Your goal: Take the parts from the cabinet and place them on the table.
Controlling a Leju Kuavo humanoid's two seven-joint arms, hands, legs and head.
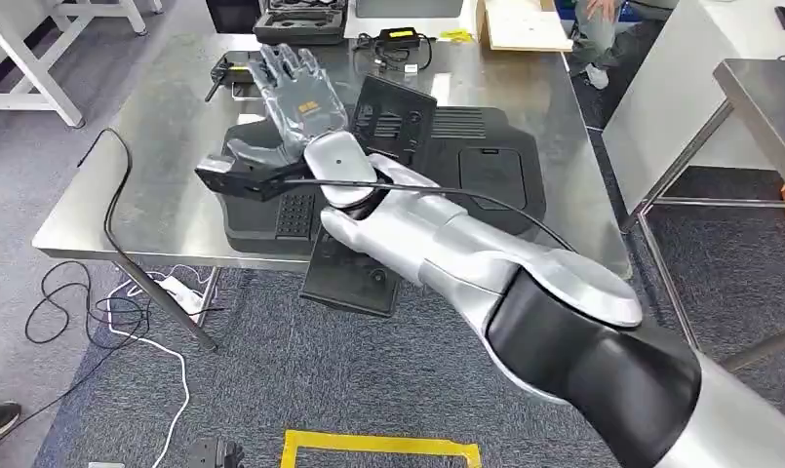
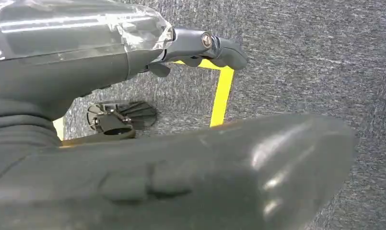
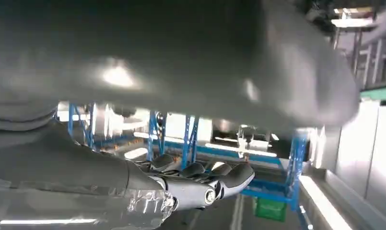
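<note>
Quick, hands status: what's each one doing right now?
Right hand: open, fingers spread above the black parts on the table, holding nothing.
Left hand: hanging over the floor, nothing visibly held; open or closed cannot be told.

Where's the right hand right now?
In the head view, the right hand is spread open above the steel table, over the black molded parts near the table's middle.

Grey carpet floor (image 1: 300, 370), yellow tape square (image 1: 380, 447), steel table (image 1: 174, 166), white trestle (image 1: 37, 58).
</note>
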